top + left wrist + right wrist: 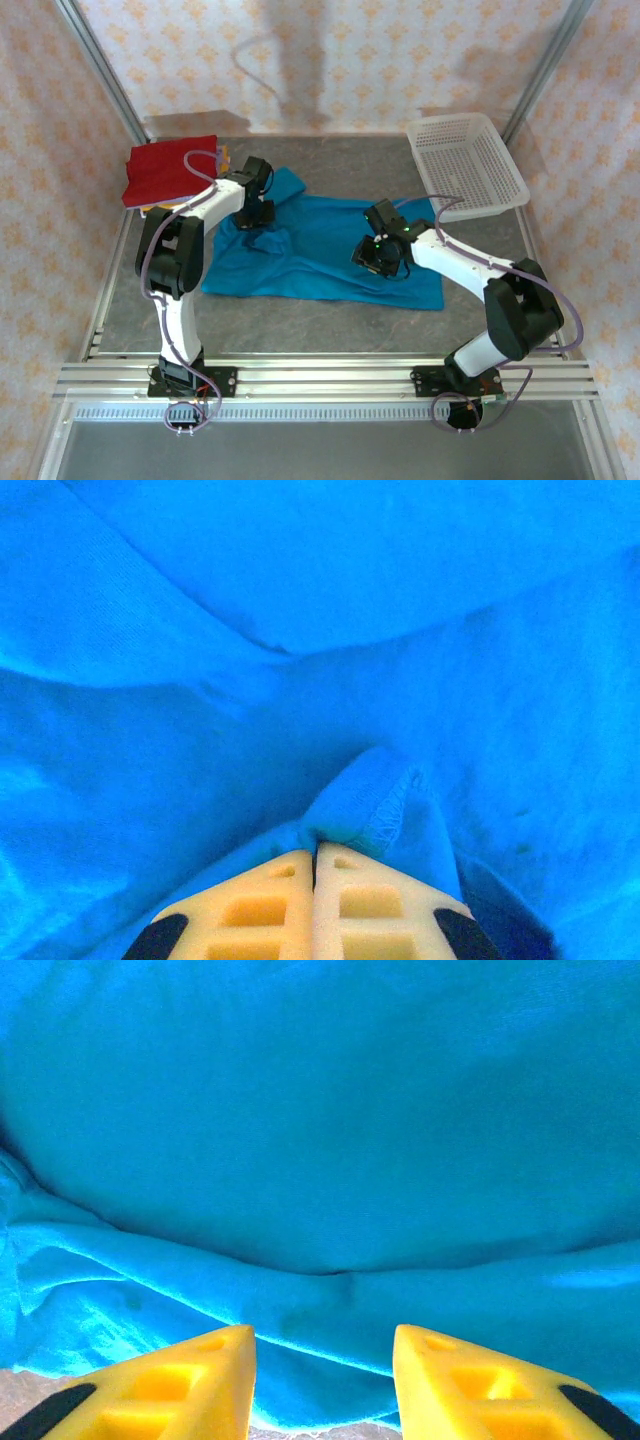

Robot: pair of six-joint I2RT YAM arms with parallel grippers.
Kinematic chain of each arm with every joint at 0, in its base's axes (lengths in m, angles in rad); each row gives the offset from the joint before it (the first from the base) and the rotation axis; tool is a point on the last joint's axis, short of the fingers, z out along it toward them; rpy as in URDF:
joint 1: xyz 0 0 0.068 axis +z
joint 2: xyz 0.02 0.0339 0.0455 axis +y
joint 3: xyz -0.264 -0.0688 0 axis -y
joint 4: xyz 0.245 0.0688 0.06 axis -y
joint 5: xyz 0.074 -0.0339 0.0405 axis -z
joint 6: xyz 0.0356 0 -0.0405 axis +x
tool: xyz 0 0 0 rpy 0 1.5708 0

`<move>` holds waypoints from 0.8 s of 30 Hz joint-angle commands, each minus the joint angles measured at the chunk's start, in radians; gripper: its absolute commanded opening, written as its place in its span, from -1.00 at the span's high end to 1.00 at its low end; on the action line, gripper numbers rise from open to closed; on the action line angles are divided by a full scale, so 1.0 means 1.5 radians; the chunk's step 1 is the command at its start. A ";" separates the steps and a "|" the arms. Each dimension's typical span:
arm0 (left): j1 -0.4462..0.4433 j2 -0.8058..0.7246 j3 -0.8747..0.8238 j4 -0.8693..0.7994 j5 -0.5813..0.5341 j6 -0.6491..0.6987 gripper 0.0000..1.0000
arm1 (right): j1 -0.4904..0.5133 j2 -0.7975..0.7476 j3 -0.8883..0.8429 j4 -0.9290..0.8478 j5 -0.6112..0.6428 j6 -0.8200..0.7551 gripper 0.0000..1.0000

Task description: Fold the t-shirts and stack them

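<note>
A large teal-blue t-shirt [320,262] lies spread and rumpled across the middle of the table. My left gripper [256,214] is down on its upper left part, near a sleeve. In the left wrist view the left gripper [315,852] is shut on a pinched fold of the teal cloth with a stitched hem [388,802]. My right gripper [376,254] hovers over the shirt's right half. The right gripper [323,1335] stands open just above a folded edge of the teal shirt [320,1160], with nothing between its fingers. A folded red t-shirt [166,170] rests on an orange/yellow one [226,156] at the back left.
A white perforated basket [468,164] sits at the back right, partly off the mat. Metal frame posts [100,60] rise at both back corners. Bare grey table [300,325] runs along the front of the shirt, and a strip of it [20,1385] shows by the right gripper.
</note>
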 commanded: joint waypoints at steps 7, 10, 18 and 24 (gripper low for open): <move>0.007 -0.038 0.084 -0.071 -0.084 0.051 1.00 | -0.001 -0.014 -0.045 0.030 -0.008 0.024 0.19; 0.007 -0.036 0.099 -0.091 -0.093 0.066 1.00 | -0.001 -0.012 -0.037 0.027 -0.007 0.021 0.18; 0.007 0.019 0.199 -0.261 -0.206 0.152 1.00 | -0.001 0.028 0.011 0.026 -0.015 0.012 0.18; 0.009 0.061 0.221 -0.270 -0.131 0.173 1.00 | -0.001 0.043 0.028 0.029 -0.020 0.007 0.18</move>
